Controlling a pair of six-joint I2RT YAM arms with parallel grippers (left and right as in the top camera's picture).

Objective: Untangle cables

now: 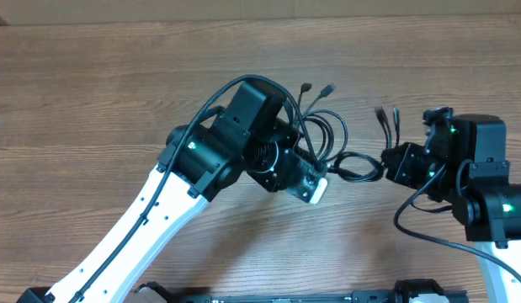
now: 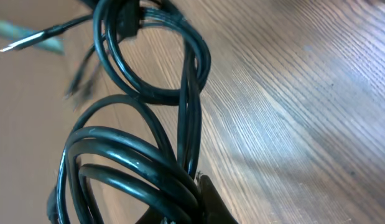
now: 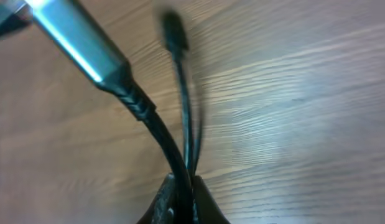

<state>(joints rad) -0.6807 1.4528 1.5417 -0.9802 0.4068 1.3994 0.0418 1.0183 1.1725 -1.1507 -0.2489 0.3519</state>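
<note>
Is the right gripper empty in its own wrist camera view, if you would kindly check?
No, the right gripper is shut on black cables that rise from between its fingers over the wooden table.

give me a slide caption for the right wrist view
Right gripper pinching the cables over the wooden table, a silver plug and a blurred dark plug fanning out ahead

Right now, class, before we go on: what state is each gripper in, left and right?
Left gripper: shut on the looped cables.
Right gripper: shut on the cables, near their free ends.
</note>
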